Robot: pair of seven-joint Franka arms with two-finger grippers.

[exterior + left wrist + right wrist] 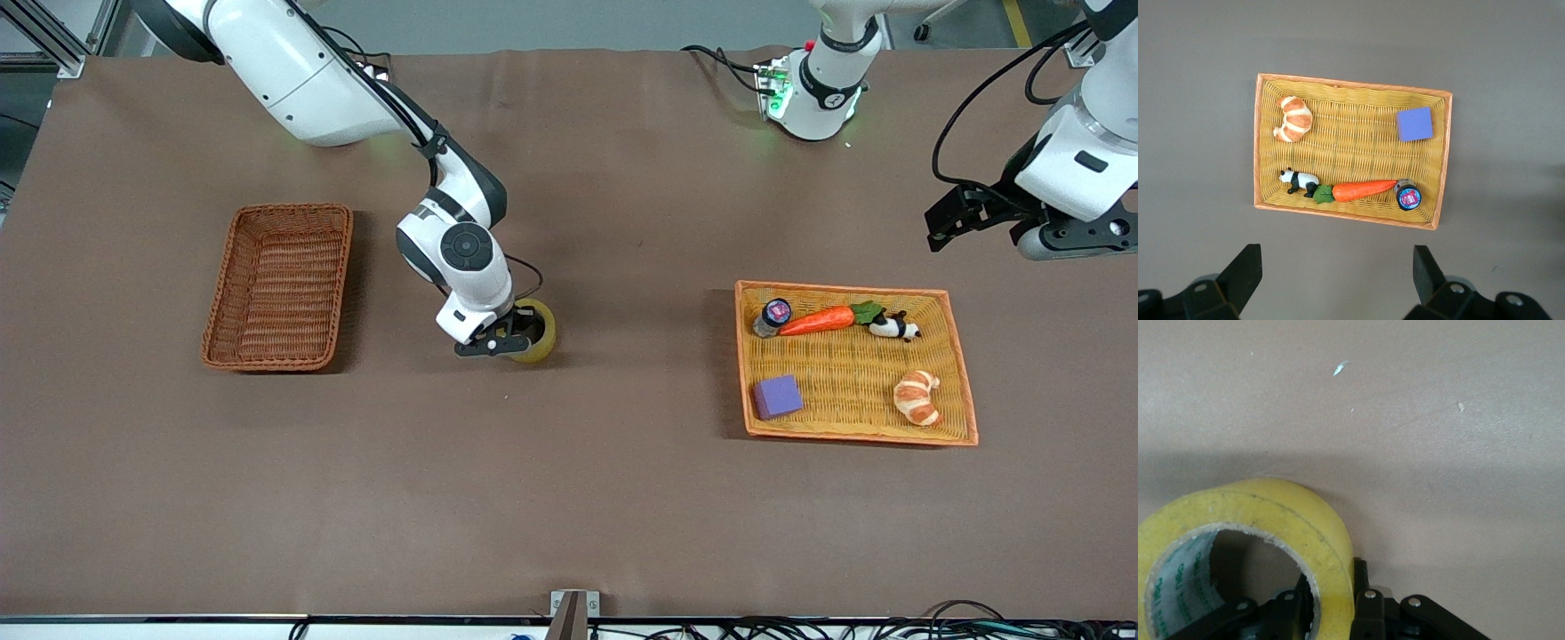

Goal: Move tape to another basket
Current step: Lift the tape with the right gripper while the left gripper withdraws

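Tape (536,332) tilted, clamped in right gripper (498,342)

Tape (536,333): a translucent yellowish roll with a grey inner core bearing green print, clamped through its wall by the right gripper (508,340), one finger inside the ring and one outside. It sits over bare desk (569,498) between the two baskets. Whether it touches the desk cannot be told.

Basket (278,286): narrow, reddish-brown woven wicker with raised sides and rounded corners, lying flat toward the right arm's end of the desk, well apart from the tape.
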